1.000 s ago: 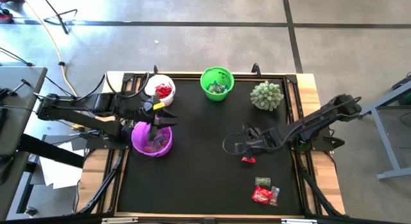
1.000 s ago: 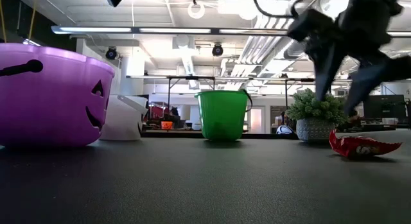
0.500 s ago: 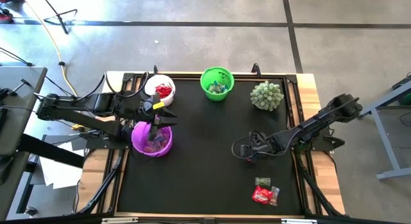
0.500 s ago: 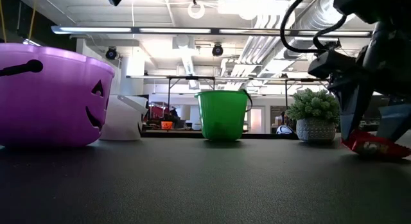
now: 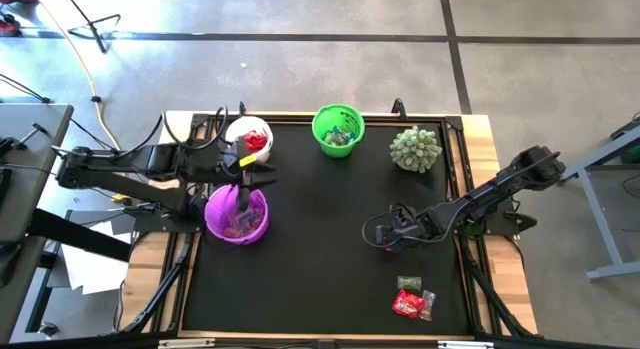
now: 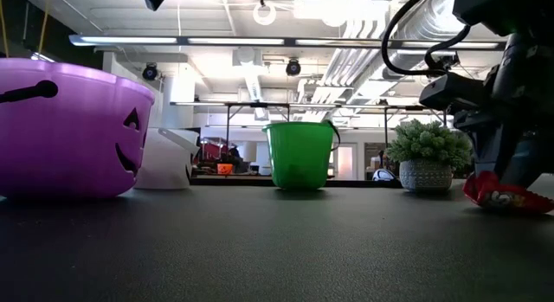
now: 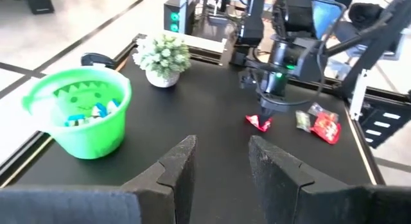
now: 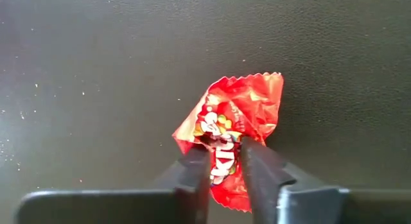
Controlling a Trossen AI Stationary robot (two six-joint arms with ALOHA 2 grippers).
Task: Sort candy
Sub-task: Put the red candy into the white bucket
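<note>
A red-wrapped candy point(image 8: 239, 108) lies on the black mat right of the table's middle, with my right gripper point(image 8: 225, 166) shut on it; the low view shows the candy point(image 6: 506, 198) under the gripper point(image 6: 506, 174). My left gripper point(image 5: 262, 175) hovers open with nothing between its fingers, over the far rim of the purple bucket point(image 5: 237, 217), which holds sweets. A white bucket point(image 5: 248, 139) with red sweets and a green bucket point(image 5: 337, 130) with blue-white sweets stand along the far edge. My right gripper pinches the red wrapper near its middle point(image 8: 225, 144) between its two fingers, and the foil bunches up there. The fingers come from above, pointing down. The candy still lies on the mat point(image 6: 519, 204).
A spiky pale-green ball in a pot point(image 5: 416, 148) stands at the far right. A few more wrapped sweets point(image 5: 412, 302) lie near the front right corner. The mat's middle point(image 5: 310, 249) is bare.
My right gripper has gone a little toward the table's right edge and down over the red candy, then shut on it.
</note>
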